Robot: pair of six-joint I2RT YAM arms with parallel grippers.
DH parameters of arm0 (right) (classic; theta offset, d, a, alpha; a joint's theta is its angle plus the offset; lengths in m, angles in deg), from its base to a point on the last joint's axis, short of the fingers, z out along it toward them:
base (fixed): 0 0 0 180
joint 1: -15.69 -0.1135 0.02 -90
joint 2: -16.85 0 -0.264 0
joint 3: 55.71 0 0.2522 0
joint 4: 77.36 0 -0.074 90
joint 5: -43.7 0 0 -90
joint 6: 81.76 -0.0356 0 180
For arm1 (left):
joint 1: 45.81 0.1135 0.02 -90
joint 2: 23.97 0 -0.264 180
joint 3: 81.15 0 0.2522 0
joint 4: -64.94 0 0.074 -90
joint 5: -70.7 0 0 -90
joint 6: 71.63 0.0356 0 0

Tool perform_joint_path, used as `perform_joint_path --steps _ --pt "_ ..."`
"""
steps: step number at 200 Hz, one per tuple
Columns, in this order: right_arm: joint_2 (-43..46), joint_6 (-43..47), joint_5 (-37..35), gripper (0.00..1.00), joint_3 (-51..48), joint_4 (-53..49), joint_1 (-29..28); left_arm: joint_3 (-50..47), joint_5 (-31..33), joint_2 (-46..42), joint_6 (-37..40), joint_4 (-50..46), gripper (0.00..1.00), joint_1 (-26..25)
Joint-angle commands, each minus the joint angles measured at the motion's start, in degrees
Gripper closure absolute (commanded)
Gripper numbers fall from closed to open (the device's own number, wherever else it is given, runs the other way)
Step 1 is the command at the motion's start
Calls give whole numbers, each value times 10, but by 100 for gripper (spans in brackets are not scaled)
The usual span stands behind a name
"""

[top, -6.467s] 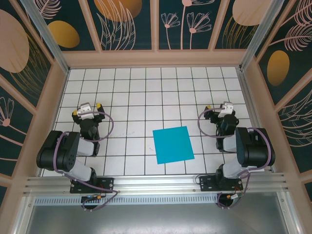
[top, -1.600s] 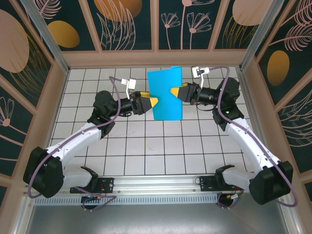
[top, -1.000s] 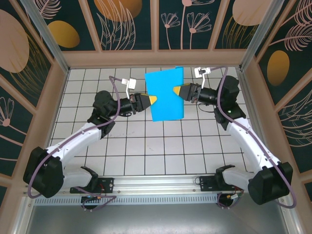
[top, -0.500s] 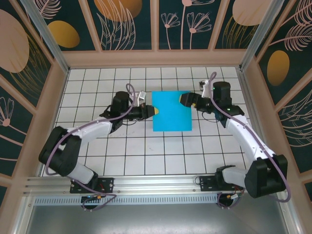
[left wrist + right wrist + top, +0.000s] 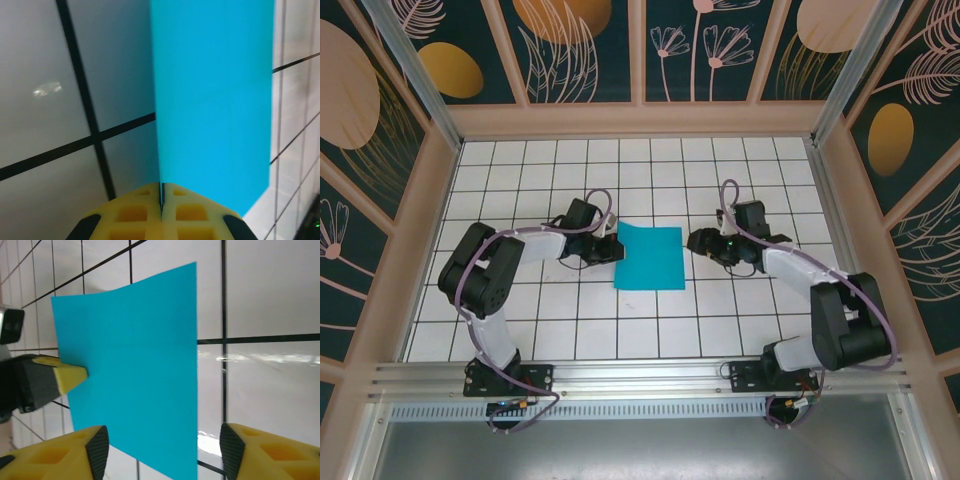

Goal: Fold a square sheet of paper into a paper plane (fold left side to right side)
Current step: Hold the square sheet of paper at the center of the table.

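Pinching the left edge of the square sheet of paper (image 5: 651,257): left gripper (image 5: 613,250), low over the white grid table (image 5: 520,180), yellow fingers (image 5: 130,212) pressed together with the thin blue edge caught in the seam between them. Seen from the left wrist, cyan sheet running straight away from the pinch, plain and unmarked, dark grid lines off to its left and right. From above, sheet near the middle of the table, between the two grippers and close to the tiles; whether fully flat or slightly raised at the pinched side, cannot tell. Top edge faintly bowed in the right wrist view, tip of the left gripper showing at the far side of the blue. Further right, right gripper (image 5: 696,242) just beside the sheet's right edge, jaws spread wide and not closed on the paper, one finger over bare tile, the other over the blue. Both arms bent inward from the near edge, purple cables (image 5: 732,195) looped along them.
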Motion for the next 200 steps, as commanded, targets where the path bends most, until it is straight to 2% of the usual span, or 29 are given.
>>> perform_joint_path --steps 1,33,101,170,200 --pt "-39 -36 24 43 8 77 -23 26 19 -5 43 -44 100 4" --pt "-106 -34 -3 52 49 71 -58 26 20 -14 44 -52 100 4" --pt "-184 -28 -28 58 86 57 -76 26 -7 -26 32 -40 100 4" --pt "-205 -17 -50 58 90 22 -84 20 -89 -38 -5 24 62 2" --pt "-209 -17 -49 58 88 22 -85 18 -125 -40 -40 75 51 -9"
